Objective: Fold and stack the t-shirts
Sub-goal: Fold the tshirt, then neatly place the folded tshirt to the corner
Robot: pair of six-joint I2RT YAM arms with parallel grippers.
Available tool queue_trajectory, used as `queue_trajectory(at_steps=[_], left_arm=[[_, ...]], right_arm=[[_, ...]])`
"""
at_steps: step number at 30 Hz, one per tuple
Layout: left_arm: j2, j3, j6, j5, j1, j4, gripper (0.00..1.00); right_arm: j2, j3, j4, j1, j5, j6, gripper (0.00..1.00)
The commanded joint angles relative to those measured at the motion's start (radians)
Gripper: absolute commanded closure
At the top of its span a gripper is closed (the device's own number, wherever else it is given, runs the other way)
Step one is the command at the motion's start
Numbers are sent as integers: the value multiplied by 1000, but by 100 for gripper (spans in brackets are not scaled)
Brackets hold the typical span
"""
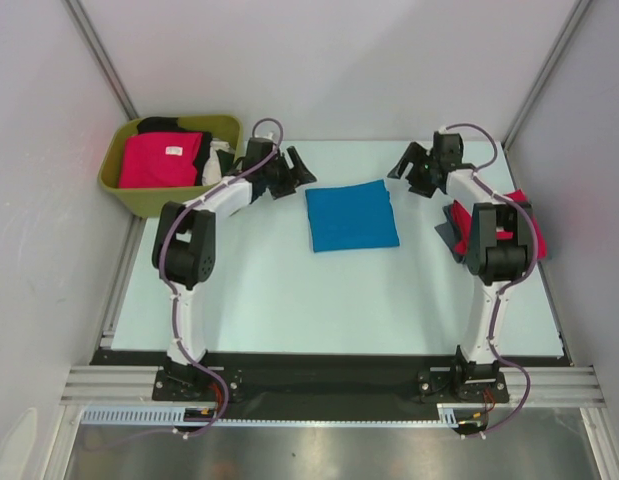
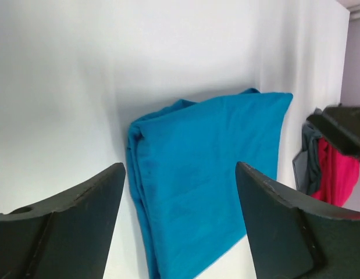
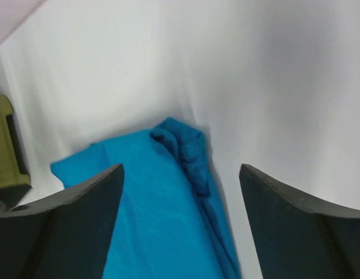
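A bright blue t-shirt (image 1: 352, 215) lies folded into a flat rectangle on the table's far middle; it also shows in the left wrist view (image 2: 209, 174) and the right wrist view (image 3: 162, 215). My left gripper (image 1: 297, 172) hovers open and empty at its far left corner. My right gripper (image 1: 407, 168) hovers open and empty at its far right corner. A red shirt (image 1: 519, 230) lies over a dark one at the right edge, partly hidden by my right arm. A crimson-pink shirt with a white label (image 1: 161, 160), black cloth and white cloth sit in the olive-green tub (image 1: 139, 200).
The tub stands at the far left corner, just left of my left wrist. White walls close the back and both sides. A black strip and metal rail run along the near edge by the arm bases.
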State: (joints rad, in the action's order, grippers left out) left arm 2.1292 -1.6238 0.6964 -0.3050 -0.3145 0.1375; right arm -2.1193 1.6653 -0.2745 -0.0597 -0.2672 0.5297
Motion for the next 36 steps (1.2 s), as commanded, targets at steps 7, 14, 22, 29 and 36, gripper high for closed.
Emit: queue_trajectory(at_steps=[7,14,22,29,36], left_arm=[[-34,111,-41,-16,-8,-61,19],[23,87,-46,-6,-23,-70,16],[107,-1,-37,-2,-35,-38,21],[135,-18,-28,7,-46,-32,25],[118,13,-38,10,-49,-49,25]], right_arm=[[65,-164,169,8,-96,-82,27],[-39,-78,123,-22,-89,-131,28],[-143,43,51,-54,-47,-149,36],[-143,42,6,-61,18,-157,38],[74,-166,60,-43,189,-206,26]])
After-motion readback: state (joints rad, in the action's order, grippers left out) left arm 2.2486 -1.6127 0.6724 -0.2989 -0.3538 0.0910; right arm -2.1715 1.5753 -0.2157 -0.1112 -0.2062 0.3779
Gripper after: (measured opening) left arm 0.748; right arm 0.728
